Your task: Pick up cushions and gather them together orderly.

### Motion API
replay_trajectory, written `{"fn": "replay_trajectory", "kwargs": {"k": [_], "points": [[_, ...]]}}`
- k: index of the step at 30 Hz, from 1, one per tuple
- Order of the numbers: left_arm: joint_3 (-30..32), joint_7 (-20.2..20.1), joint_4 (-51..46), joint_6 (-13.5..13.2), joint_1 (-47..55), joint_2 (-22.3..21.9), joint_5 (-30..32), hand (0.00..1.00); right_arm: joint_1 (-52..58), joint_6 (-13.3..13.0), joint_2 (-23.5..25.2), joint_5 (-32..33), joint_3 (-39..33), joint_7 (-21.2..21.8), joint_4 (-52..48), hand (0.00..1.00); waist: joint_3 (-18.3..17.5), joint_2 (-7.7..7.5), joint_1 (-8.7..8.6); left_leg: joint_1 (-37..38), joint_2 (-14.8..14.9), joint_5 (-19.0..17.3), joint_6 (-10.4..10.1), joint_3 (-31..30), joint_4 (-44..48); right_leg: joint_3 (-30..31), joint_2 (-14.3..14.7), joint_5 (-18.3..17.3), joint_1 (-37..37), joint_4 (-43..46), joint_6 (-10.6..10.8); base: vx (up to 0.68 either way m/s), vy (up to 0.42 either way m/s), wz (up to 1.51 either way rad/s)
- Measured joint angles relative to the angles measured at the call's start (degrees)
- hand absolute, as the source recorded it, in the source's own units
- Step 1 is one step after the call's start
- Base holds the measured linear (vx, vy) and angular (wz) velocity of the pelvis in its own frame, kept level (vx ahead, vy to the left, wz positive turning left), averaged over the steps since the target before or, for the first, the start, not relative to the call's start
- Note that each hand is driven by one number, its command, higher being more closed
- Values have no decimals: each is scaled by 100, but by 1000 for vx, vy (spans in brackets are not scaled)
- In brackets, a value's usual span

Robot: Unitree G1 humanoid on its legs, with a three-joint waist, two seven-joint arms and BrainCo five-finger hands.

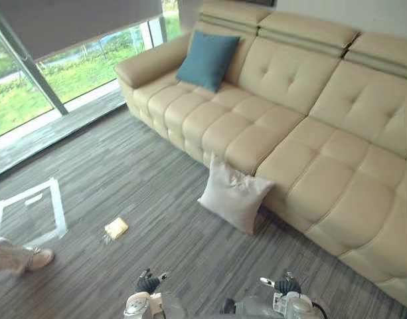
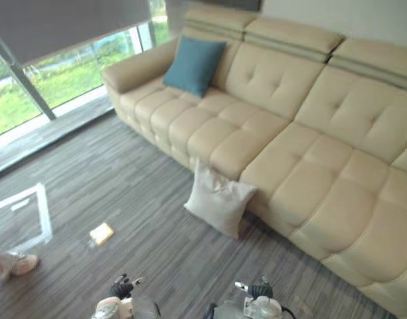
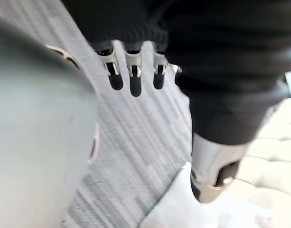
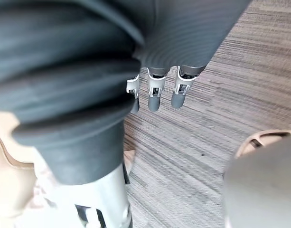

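Left eye view is showing the white cushion (image 1: 235,194) standing on the grey carpet (image 1: 143,179) and leaning back against the front of the cream sofa (image 1: 303,139). It is lying ahead of both hands, roughly between their lines. Its lower edge is running along the sofa's front, slanting across the view. The teal cushion (image 1: 208,60) is sitting propped on the sofa's far-left seat, well apart from the white one. The left hand (image 1: 148,284) and right hand (image 1: 287,286) are hanging low at the near edge, well short of either cushion. In the wrist views the left fingers (image 3: 131,76) and right fingers (image 4: 154,95) are pointing down at bare carpet, straight and holding nothing. The right hand is looking slightly nearer the white cushion (a judgement, since both are far off), so the reach is probably calling for a step forward first
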Motion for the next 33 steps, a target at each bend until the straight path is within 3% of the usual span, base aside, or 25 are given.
{"fn": "replay_trajectory", "kwargs": {"k": [2,4,6,8,10,13,16,20,22,23,24,26,27,29,31,33], "points": [[8,2,-66,-41,-30,-3,-16,0,19,-2,28,57,15,-19,35,0,45,-77,107,-171,-404,63,-84,-501,-1111,254,-95,-78,229,-120,145,379,145,-64],[8,6,-83,-86,-20,8,-21,0,20,-27,42,58,52,-60,119,0,40,-114,106,-256,-643,362,-107,-852,-1917,497,-161,-202,346,-141,361,351,222,-69],[13,11,-65,-86,-24,29,-97,0,14,-22,52,58,110,-103,181,0,1,-160,133,-205,-652,1111,-71,-833,-2099,824,-199,-329,393,-117,580,447,354,-81],[115,16,4,-74,-63,236,-102,0,62,-20,278,56,200,-102,179,0,-194,-522,128,-187,-779,798,130,-366,-1903,1141,-524,-290,300,-56,846,461,324,-80],[103,22,127,-72,-121,285,-101,0,81,-20,336,54,192,-98,168,0,-228,-579,198,36,-789,559,252,-19,-1832,1213,-709,-144,125,378,1075,356,272,-82],[-16,33,365,-53,-163,320,-101,0,19,-40,291,46,175,-73,135,0,-168,-468,210,905,-927,428,388,466,-2386,872,-1209,132,-525,2118,1045,242,224,-71],[-253,34,507,-24,-153,398,-100,0,-54,-77,274,39,195,-43,181,0,-184,-446,133,1513,-968,442,365,607,-2949,77,-1456,-113,-789,2437,920,187,131,-32],[-479,30,647,3,-187,484,-95,0,-158,-101,199,38,216,-40,248,0,-183,-437,-2,1710,-969,498,270,656,-3251,-133,-1200,16,-1328,1306,845,154,-47,-3],[-574,17,696,5,-211,528,-47,0,-159,-94,106,42,214,-28,391,0,-196,-516,-47,1845,-1130,460,51,528,-3288,-74,-1013,1002,-1368,310,437,194,-144,9],[-573,20,747,11,-250,457,-48,0,-173,-90,57,39,195,-36,416,0,-170,-391,-53,1914,-1069,443,16,485,-3313,-104,-961,1015,-1318,360,418,200,-153,1],[-575,11,762,1,-216,304,26,0,-121,-78,-61,52,121,-46,454,0,-235,-173,-50,1966,-979,457,-35,406,-3366,-131,-866,907,-1243,282,402,177,-132,-12],[-561,-2,757,4,-198,180,142,0,-104,-90,-111,51,-9,-49,380,0,-245,-13,-65,1872,-766,329,-221,360,-3007,-192,-731,668,-1163,253,424,172,-150,3],[-550,-11,742,4,-198,185,142,0,-95,-91,-102,57,-40,-52,381,0,-239,-19,-65,1766,-681,302,-252,315,-2720,-219,-715,607,-1102,245,466,108,-174,25],[-448,-4,516,-3,-127,171,133,0,-19,-80,-76,58,-30,-85,369,0,-219,-47,-31,1143,-253,230,-335,-72,-936,-341,-590,431,-661,169,432,98,-191,27],[-395,-4,358,-17,-44,128,130,0,1,-76,-71,60,-20,-94,367,0,-224,-37,41,915,-18,145,-263,-165,-387,-304,-452,324,-502,164,416,66,-80,-13],[-278,-3,296,-15,-49,106,117,0,17,-77,-57,61,-23,-99,365,0,-225,-48,73,742,-34,82,-156,-209,-571,-163,-381,269,-458,133,388,93,6,-40]]}}
